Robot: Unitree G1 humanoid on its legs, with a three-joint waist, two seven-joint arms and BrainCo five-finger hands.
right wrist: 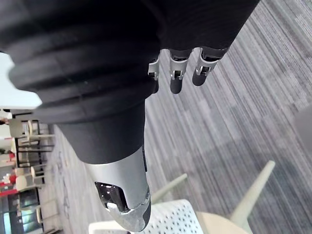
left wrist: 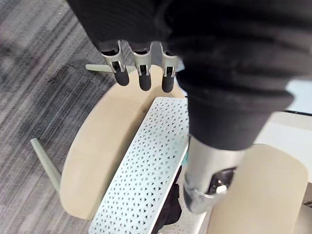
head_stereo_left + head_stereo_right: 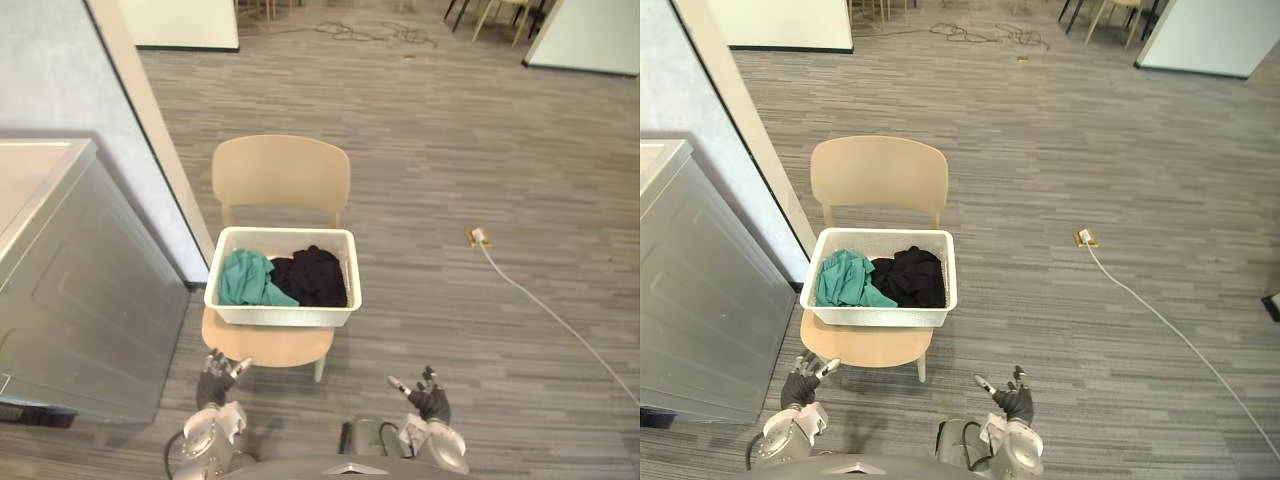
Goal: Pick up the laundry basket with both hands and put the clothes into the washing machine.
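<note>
Resting on the seat of a pale wooden chair (image 3: 281, 178), a white perforated basket (image 3: 283, 312) is seen. It is set toward the back edge of the seat, so that the front edge is left bare. 2 heaps of clothes are held in it: a green cloth (image 3: 246, 279) at the basket's left end and black clothes (image 3: 313, 276) from the middle to the right end. A grey washing machine (image 3: 75, 290) is placed just left of the chair, beside a pale wall panel (image 3: 50, 70).

The left hand (image 3: 214, 380) is held low before the seat's front left corner, near it but apart from it. Its fingers (image 2: 141, 75) are kept almost straight, with the thumb (image 2: 207, 185) apart from them, and nothing is clasped. In the left wrist view the basket's front wall and the seat's rim are shown just past them, untouched.

The right hand (image 3: 431, 403) is held above the floor (image 3: 450, 150), well to the right of the seat's front right corner and apart from the basket. Its fingers (image 1: 176, 73) are likewise loose and uncurled, clamped on nothing.

Further right on the floor a small socket plate (image 3: 478, 237) is seen, from which a white cable (image 3: 560, 322) is run toward the lower right.
</note>
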